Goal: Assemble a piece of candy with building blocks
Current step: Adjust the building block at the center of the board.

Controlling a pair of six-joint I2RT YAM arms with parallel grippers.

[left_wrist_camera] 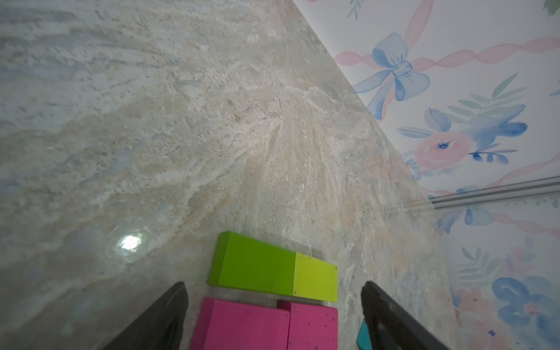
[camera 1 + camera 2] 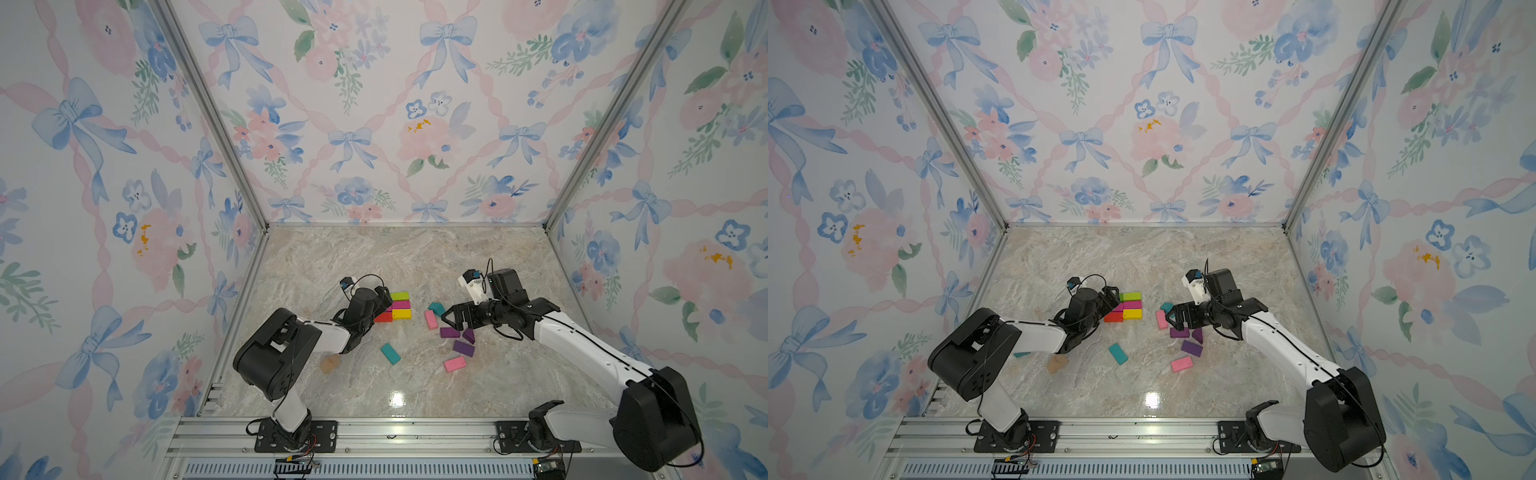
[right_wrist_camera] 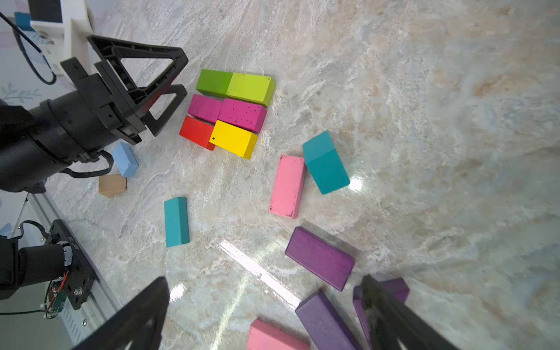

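Six building blocks lie packed in three rows: green (image 1: 254,263) with lime (image 1: 316,278), two magenta (image 3: 242,113), then red (image 3: 197,131) with yellow (image 3: 233,139); both top views show this cluster (image 2: 400,305) (image 2: 1130,307). My left gripper (image 1: 274,286) (image 2: 384,299) is open at the cluster's left end. Its fingers (image 1: 169,312) stand on either side of the magenta row, with a gap on each side. My right gripper (image 3: 264,280) (image 2: 446,318) is open and empty above loose purple blocks (image 3: 319,257).
Loose on the marble are teal blocks (image 2: 390,353) (image 2: 436,308), pink blocks (image 2: 430,319) (image 2: 454,364), purple blocks (image 2: 464,348) (image 2: 450,332), a purple wedge (image 2: 468,336), a tan piece (image 2: 330,365) and a light blue block (image 3: 125,159) under the left arm. Patterned walls close three sides.
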